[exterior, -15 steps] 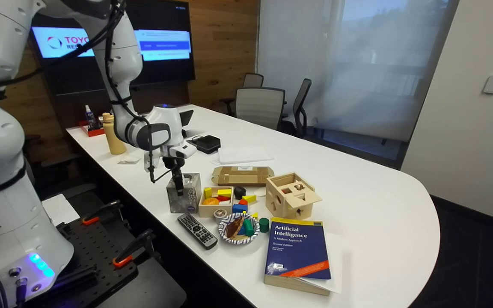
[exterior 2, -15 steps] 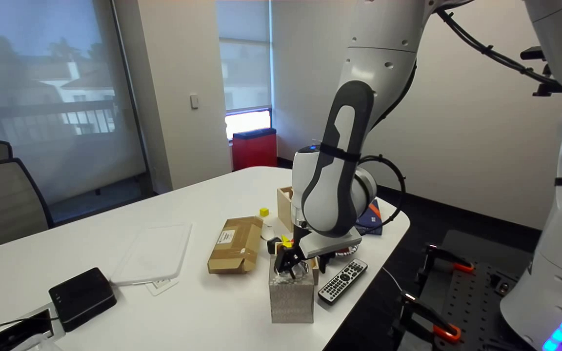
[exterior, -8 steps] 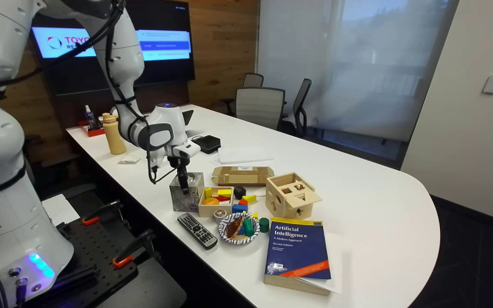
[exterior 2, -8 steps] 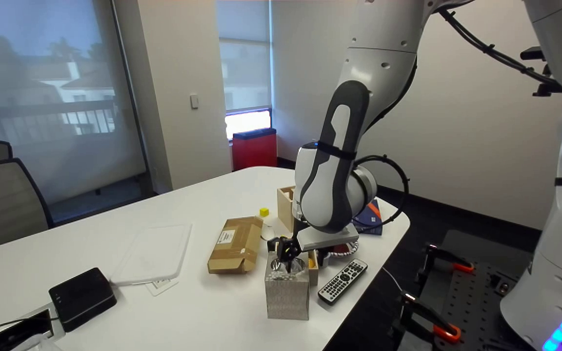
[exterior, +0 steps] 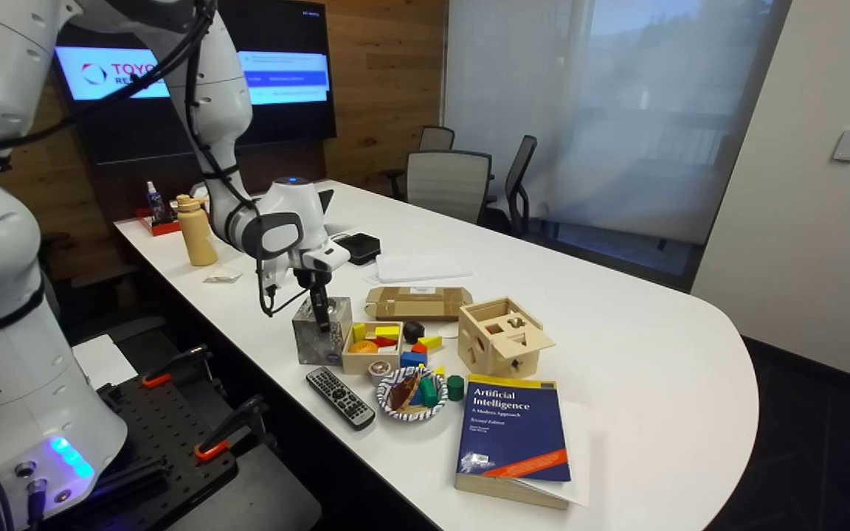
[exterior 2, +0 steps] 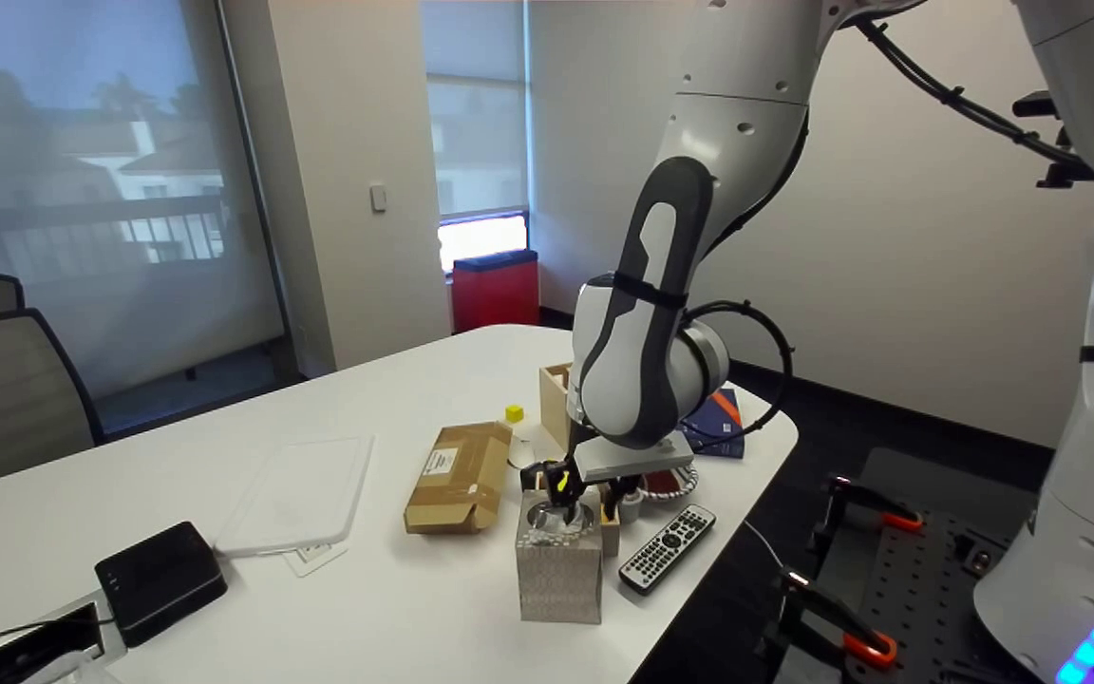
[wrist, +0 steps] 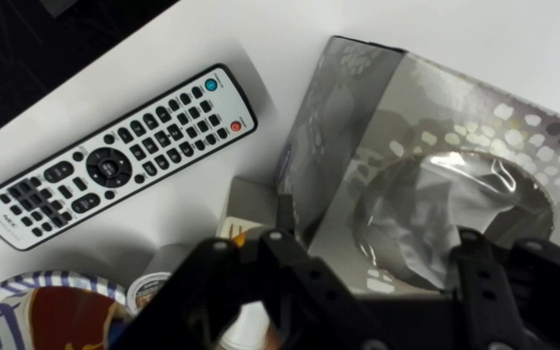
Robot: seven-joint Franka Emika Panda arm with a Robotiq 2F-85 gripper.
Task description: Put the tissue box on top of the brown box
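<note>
The tissue box, a grey patterned cube with a round film-covered opening, stands upright on the table in both exterior views (exterior: pixel 310 348) (exterior 2: pixel 559 581) and fills the right of the wrist view (wrist: pixel 406 124). The brown box is a low flat cardboard box lying beyond it in both exterior views (exterior: pixel 419 305) (exterior 2: pixel 460 475); it is out of the wrist view. My gripper (wrist: pixel 368 240) is open with its fingers apart, straddling one side of the tissue box. One finger is outside that side, the other at the opening, its tip hidden. It also shows in both exterior views (exterior: pixel 323 317) (exterior 2: pixel 593 511).
A small wooden tray (exterior: pixel 372 364) of blocks stands right beside the tissue box. A remote (wrist: pixel 114 158), a patterned bowl (exterior: pixel 412 416), a wooden crate (exterior: pixel 478 352) and a blue book (exterior: pixel 513 428) are nearby. A black device (exterior 2: pixel 162 581) and white lid (exterior 2: pixel 305 494) lie farther off.
The tissue box slid slightly towards the block tray between the first and second moments, then stayed still. My gripper moved the same way and has shifted slightly further since.
</note>
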